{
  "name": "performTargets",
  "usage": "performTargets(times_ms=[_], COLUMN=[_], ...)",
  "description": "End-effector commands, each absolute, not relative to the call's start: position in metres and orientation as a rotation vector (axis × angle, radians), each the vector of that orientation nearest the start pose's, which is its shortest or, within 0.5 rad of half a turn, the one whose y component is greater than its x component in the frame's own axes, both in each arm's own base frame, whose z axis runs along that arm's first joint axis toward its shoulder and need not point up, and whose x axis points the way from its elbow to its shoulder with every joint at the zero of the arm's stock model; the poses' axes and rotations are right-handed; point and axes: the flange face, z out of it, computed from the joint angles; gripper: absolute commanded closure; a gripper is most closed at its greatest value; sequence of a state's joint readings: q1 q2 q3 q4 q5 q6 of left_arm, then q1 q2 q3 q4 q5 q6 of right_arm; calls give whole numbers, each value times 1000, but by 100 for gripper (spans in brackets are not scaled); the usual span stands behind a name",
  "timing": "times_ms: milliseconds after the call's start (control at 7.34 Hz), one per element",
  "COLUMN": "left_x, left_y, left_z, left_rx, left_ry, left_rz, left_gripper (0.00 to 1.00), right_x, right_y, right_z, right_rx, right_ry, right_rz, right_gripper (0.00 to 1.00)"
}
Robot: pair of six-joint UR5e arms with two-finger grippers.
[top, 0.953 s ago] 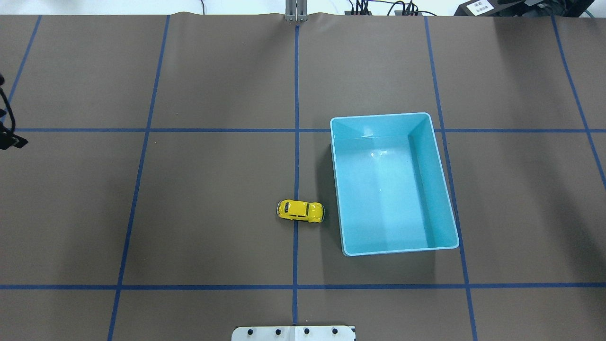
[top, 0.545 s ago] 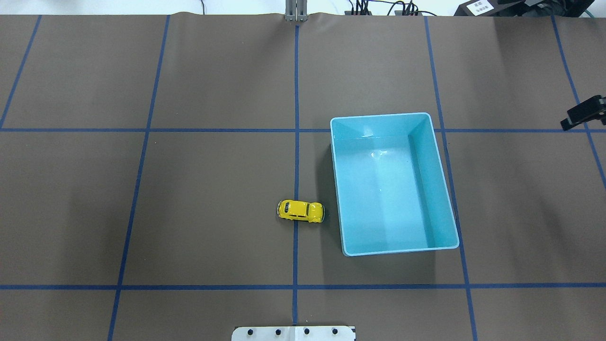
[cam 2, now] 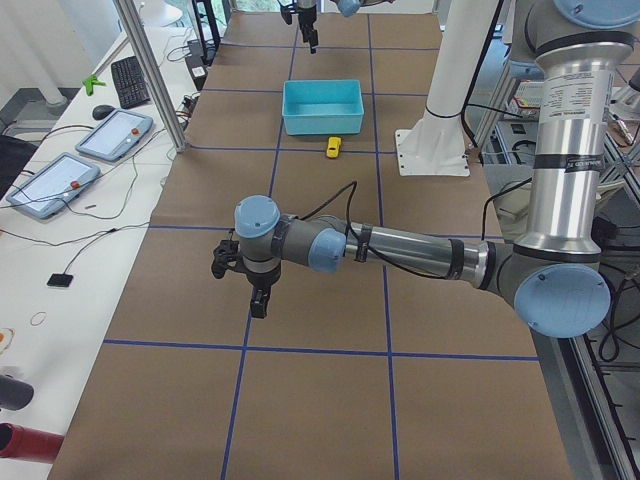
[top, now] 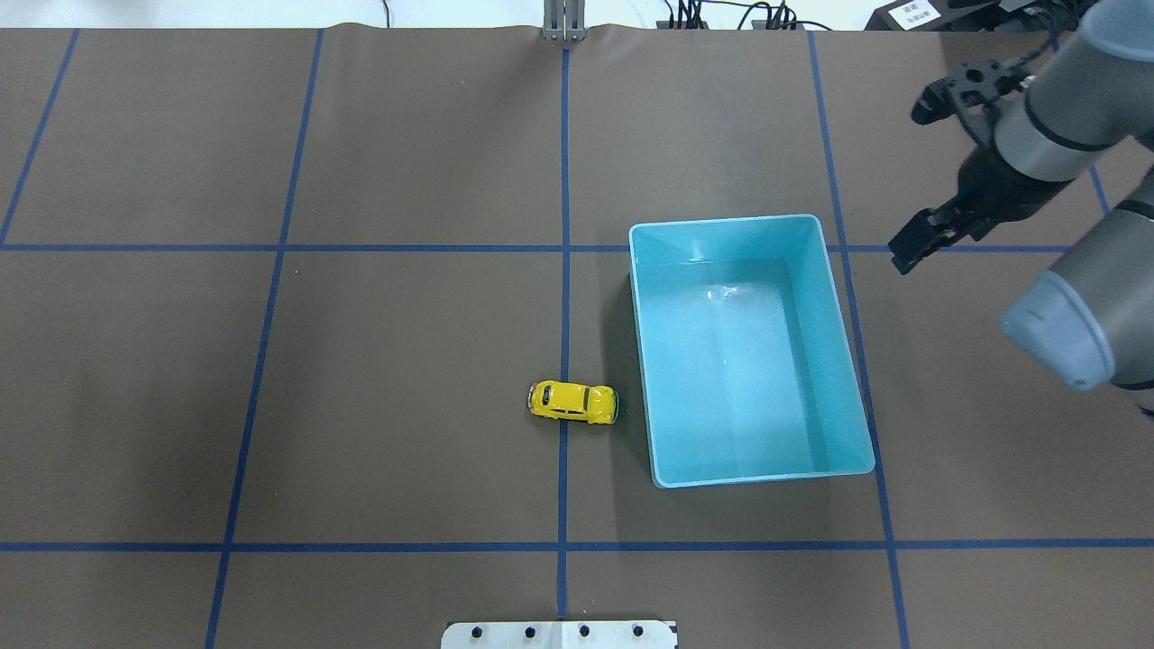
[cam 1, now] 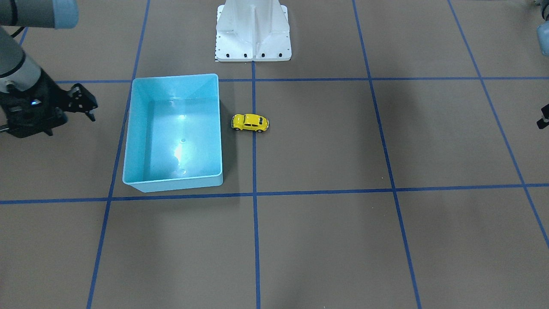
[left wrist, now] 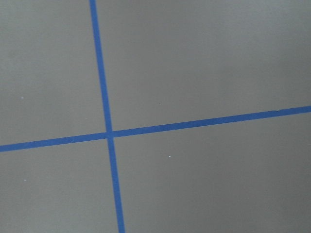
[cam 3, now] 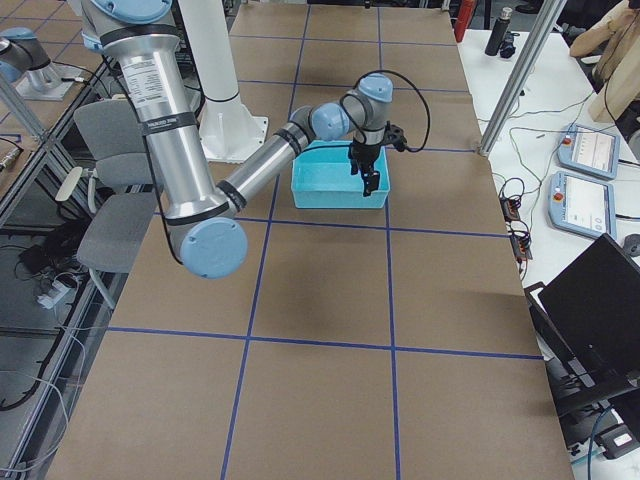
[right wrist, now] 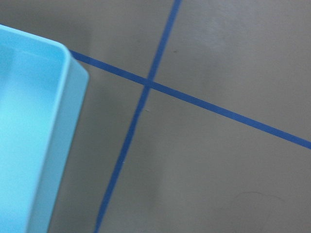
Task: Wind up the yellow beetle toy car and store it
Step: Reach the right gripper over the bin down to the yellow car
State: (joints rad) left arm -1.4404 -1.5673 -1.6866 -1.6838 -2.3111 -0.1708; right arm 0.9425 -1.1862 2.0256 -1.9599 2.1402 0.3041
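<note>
Although the right gripper (top: 906, 252) shows in the overhead view, its fingers read as one dark mass, so I cannot tell whether it stands wide or narrow. It hangs above the surface (top: 361, 361) at about 2 o'clock from the light blue bin (top: 739, 361), just outside the bin's far right corner and clear of its rim. The right wrist view confirms this: one bin corner sits at 9 o'clock in that picture, with a crossing of blue tape lines (right wrist: 148, 83) on the brown surface beside it.

The left gripper (cam 2: 258, 300) is properly seen only in the exterior left view, pointing down over the brown surface beside a blue tape line. Its opening cannot be judged. Its wrist view shows only brown surface and a tape crossing. It is well apart from both the bin and the car.

The yellow beetle toy car (top: 572, 402) stands on its wheels on the surface at about 8 o'clock from the bin's middle, just beside the bin's left wall with a narrow gap between them. Its length runs 9 to 3 o'clock, straddling the centre tape line. Neither gripper touches it. The bin holds nothing. The white robot base plate (cam 1: 253, 34) lies at 12 o'clock from the car in the front-facing view.
</note>
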Motion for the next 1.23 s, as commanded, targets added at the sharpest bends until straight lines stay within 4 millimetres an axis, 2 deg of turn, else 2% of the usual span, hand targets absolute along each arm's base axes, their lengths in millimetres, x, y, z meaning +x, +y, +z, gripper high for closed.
performTargets(times_ms=[0, 136, 272, 409, 545, 681, 817, 953, 1089], left_x=[-32, -37, -39, -46, -48, -54, -55, -54, -52], left_y=[-479, -478, -478, -477, -479, -478, -474, -474, -477], left_z=[630, 631, 632, 632, 632, 633, 641, 648, 645], left_rx=[56, 58, 58, 64, 72, 88, 75, 60, 60], left_ry=[742, 742, 740, 738, 720, 709, 712, 717, 721], left_rz=[-34, -45, -49, -62, -57, -36, -36, -39, -40], left_gripper=[0, 0, 0, 0, 0, 0, 0, 0, 0], right_x=[-315, -333, -358, -396, -440, -477, -514, -529, -539], right_y=[-447, -421, -409, -390, -397, -401, -411, -402, -393], right_z=[207, 178, 170, 153, 120, 117, 131, 131, 136], right_rx=[213, 276, 269, 263, 285, 320, 402, 429, 434], right_ry=[-697, -712, -725, -742, -742, -753, -787, -799, -788], right_rz=[-587, -650, -701, -772, -819, -899, -998, -1027, -1072], right_gripper=[0, 0, 0, 0, 0, 0, 0, 0, 1])
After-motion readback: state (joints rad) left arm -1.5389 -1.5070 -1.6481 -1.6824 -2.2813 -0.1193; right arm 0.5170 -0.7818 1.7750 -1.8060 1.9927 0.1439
